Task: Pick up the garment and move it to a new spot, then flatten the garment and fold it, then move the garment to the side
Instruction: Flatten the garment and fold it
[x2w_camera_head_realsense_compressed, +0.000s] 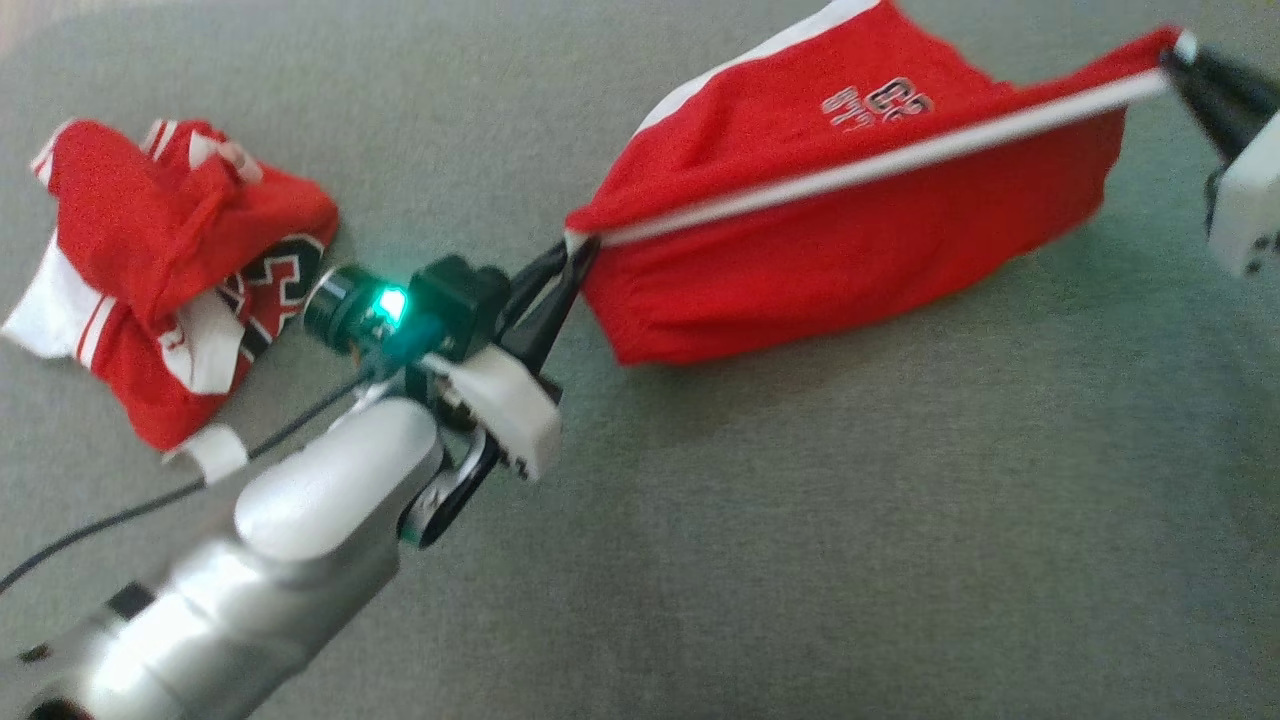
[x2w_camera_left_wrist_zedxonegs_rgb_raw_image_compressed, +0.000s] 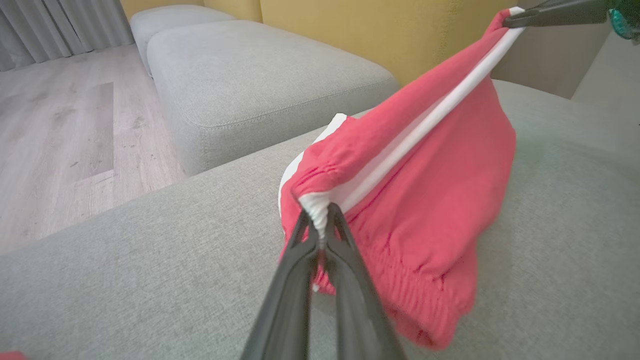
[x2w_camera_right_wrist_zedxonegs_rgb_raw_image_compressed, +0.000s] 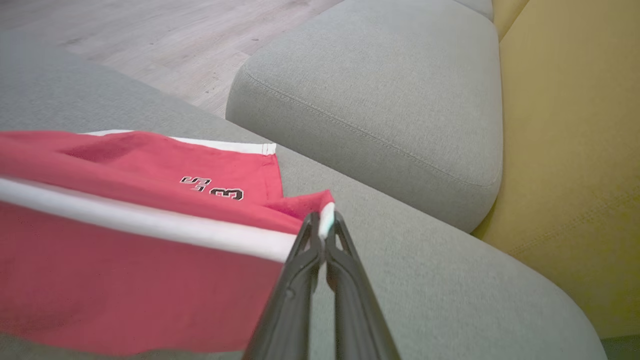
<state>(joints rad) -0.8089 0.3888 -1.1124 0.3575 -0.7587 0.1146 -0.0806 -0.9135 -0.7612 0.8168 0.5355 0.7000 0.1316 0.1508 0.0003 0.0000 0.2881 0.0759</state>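
The garment (x2w_camera_head_realsense_compressed: 850, 250) is a pair of red shorts with a white side stripe and a small "23" print, stretched taut above the grey cushion. My left gripper (x2w_camera_head_realsense_compressed: 578, 250) is shut on its left corner at the white stripe's end. My right gripper (x2w_camera_head_realsense_compressed: 1178, 55) is shut on the opposite corner, at the upper right. In the left wrist view my left gripper (x2w_camera_left_wrist_zedxonegs_rgb_raw_image_compressed: 320, 220) pinches the bunched white band of the garment (x2w_camera_left_wrist_zedxonegs_rgb_raw_image_compressed: 430, 200). In the right wrist view my right gripper (x2w_camera_right_wrist_zedxonegs_rgb_raw_image_compressed: 324, 222) clamps a white-edged corner of the garment (x2w_camera_right_wrist_zedxonegs_rgb_raw_image_compressed: 125, 250), whose lower part hangs down onto the cushion.
A second red and white garment (x2w_camera_head_realsense_compressed: 170, 270) lies crumpled at the left on the grey cushion (x2w_camera_head_realsense_compressed: 800, 550). A black cable (x2w_camera_head_realsense_compressed: 150, 500) trails from my left arm. A second grey cushion (x2w_camera_right_wrist_zedxonegs_rgb_raw_image_compressed: 380, 100), a yellow backrest (x2w_camera_right_wrist_zedxonegs_rgb_raw_image_compressed: 570, 150) and wood floor (x2w_camera_left_wrist_zedxonegs_rgb_raw_image_compressed: 60, 140) lie beyond.
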